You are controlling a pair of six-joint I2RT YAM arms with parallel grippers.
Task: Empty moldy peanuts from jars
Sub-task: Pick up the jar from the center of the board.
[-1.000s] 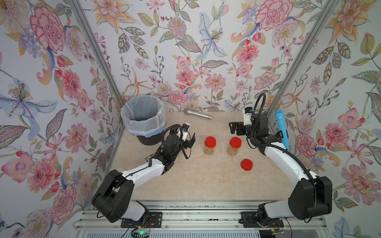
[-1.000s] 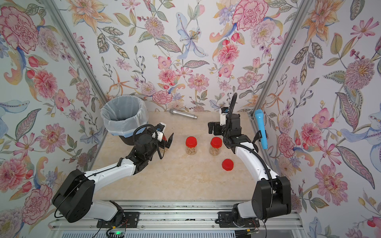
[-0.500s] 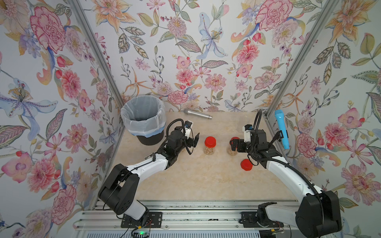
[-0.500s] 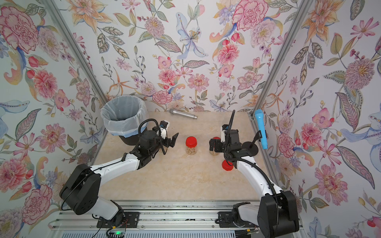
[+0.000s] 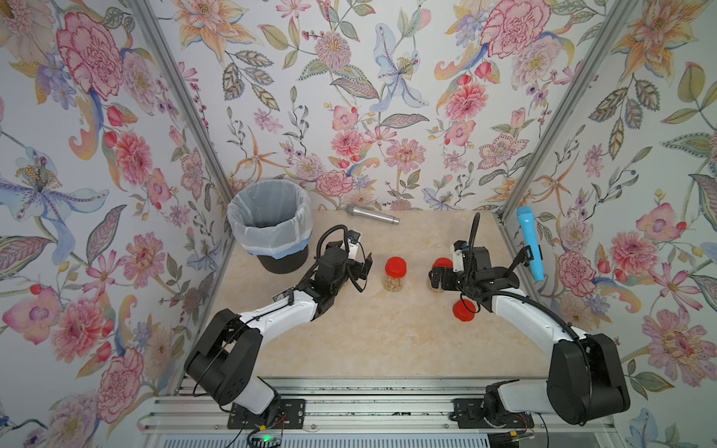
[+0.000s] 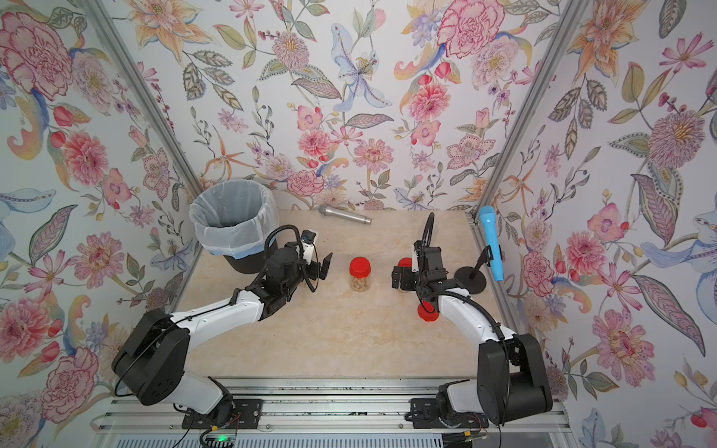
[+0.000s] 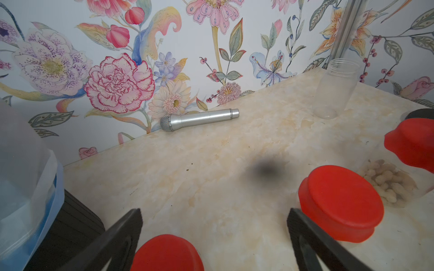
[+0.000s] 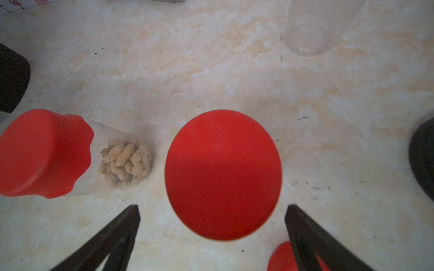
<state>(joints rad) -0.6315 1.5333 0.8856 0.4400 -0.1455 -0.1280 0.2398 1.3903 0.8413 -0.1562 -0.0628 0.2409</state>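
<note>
Hanging spread above the right jar's red lid (image 8: 223, 169), the right pincer (image 8: 212, 206) is lined up, likely to grip it; the left pincer (image 7: 215, 211) is held spread just left of the middle jar (image 5: 395, 277) of peanuts (image 8: 124, 162).

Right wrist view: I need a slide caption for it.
Open right gripper centred on a red-lidded jar, beside a second capped jar of peanuts.

Lab test booth: floral panels (image 5: 349, 97), aluminium rail (image 5: 388, 403).
</note>
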